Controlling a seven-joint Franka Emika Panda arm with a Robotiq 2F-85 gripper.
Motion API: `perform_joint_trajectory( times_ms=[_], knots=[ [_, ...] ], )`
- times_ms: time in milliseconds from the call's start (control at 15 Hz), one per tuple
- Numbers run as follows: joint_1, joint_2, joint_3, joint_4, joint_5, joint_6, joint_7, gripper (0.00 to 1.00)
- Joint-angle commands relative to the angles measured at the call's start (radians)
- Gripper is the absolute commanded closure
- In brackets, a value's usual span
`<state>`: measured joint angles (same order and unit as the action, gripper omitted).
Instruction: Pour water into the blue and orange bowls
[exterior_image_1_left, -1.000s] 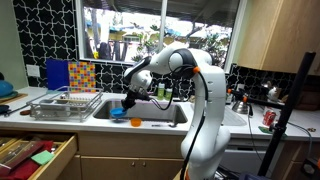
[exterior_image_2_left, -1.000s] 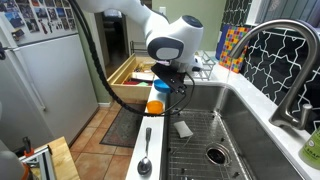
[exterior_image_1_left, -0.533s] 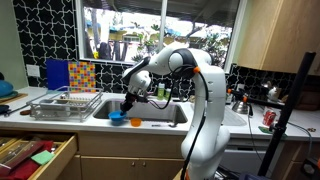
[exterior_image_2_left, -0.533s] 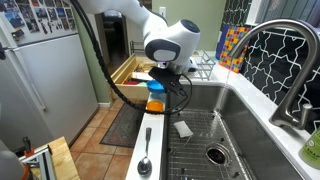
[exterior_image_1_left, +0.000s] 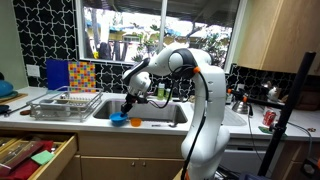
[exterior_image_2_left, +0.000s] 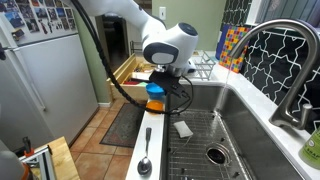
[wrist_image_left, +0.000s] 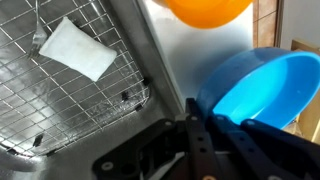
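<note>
Kitchen counter (exterior_image_1_left: 22, 101) with a stainless steel sink (exterior_image_1_left: 160, 114) set in it, and a white robot arm (exterior_image_1_left: 203, 92) reaching down to the sink's front ledge. Its gripper (wrist_image_left: 200, 120) is pinched tight on the rim of a bright blue round plastic bowl (wrist_image_left: 268, 88) at that ledge. A smaller bright orange round bowl (wrist_image_left: 200, 9) sits just beside it. A white square pad (wrist_image_left: 78, 48) lies on the wire sink grid (wrist_image_left: 60, 112), and there's a metal spoon (exterior_image_2_left: 146, 156) on the ledge too.
</note>
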<state>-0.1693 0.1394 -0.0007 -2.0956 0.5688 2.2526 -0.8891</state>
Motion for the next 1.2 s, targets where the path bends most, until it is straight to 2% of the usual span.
perform_joint_trajectory(
  times_ms=[0, 667, 733, 800, 933, 1133],
  knots=[
    [0.012, -0.013, -0.01, -0.037, 0.015, 0.047, -0.046, 0.99],
    [0.012, -0.008, -0.008, -0.053, 0.023, 0.092, -0.06, 0.99],
    [0.012, -0.007, -0.007, -0.053, 0.022, 0.096, -0.059, 0.91],
    [0.012, -0.009, -0.007, -0.055, 0.026, 0.099, -0.058, 0.68],
    [0.01, -0.015, -0.007, -0.052, 0.031, 0.078, -0.051, 0.64],
    [0.01, -0.028, -0.006, -0.051, 0.047, 0.066, -0.057, 0.43]
  ],
)
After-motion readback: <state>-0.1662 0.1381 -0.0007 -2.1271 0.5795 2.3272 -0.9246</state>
